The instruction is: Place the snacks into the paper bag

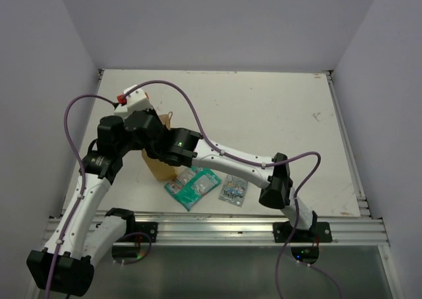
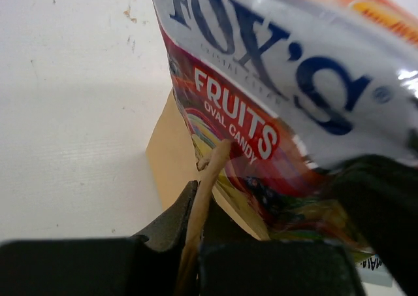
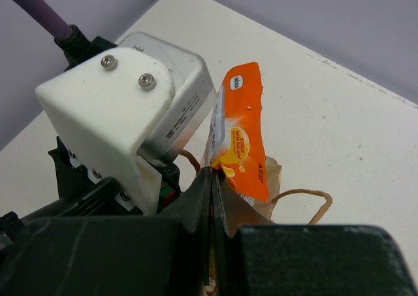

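Top external view: at the left, the left arm [image 1: 82, 200] bends up from its base and reaches in over the paper bag [image 1: 161, 170]. The paper bag stands on the table [image 1: 277, 114] near its left side and is mostly covered by the two wrists. Just right of it the teal-green bag [image 1: 193, 186] lies flat. The clear silvery-blue packet [image 1: 233, 189] lies just beside that, further right, close to the near edge. The right arm [image 1: 237, 159] stretches from its base at the right, above these two packets, to the paper bag.

Left wrist view: the left gripper [image 2: 199, 208] has its fingers pressed together on the paper bag's thin twisted handle [image 2: 209, 175], with the tan wall showing beyond. To the right the candy bag [image 2: 261, 113] hangs close against the paper bag's top, its fruit print facing the camera. Whether its lower end is inside cannot be told.

Right wrist view: the left wrist's white camera housing [image 3: 124, 113] fills the left. The right gripper [image 3: 213, 178] is clamped tight on the candy bag's edge, the orange back standing upright above the fingers. The other handle [image 3: 307, 198] loops out at the right.
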